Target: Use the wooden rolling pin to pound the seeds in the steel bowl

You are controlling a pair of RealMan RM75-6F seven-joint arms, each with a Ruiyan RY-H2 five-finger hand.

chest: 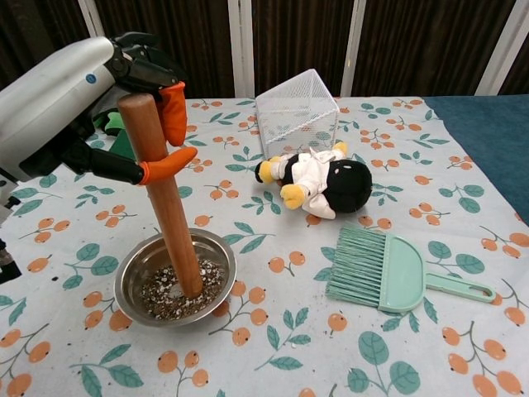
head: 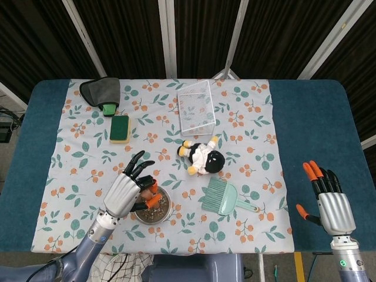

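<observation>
Floral cloth (chest: 273,331), rolling pin (chest: 162,190) tip buried in seeds (chest: 169,294)

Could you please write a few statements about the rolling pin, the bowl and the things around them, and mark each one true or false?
1. The left hand holds the wooden rolling pin near its top. True.
2. The pin's lower end stands among the seeds in the steel bowl. True.
3. The right hand steadies the bowl. False: it is held over the blue table, away from the bowl, holding nothing.
4. The plush doll sits inside the white wire basket. False: it lies on the cloth in front of the basket.
5. The green brush lies on the cloth right of the bowl. True.
</observation>
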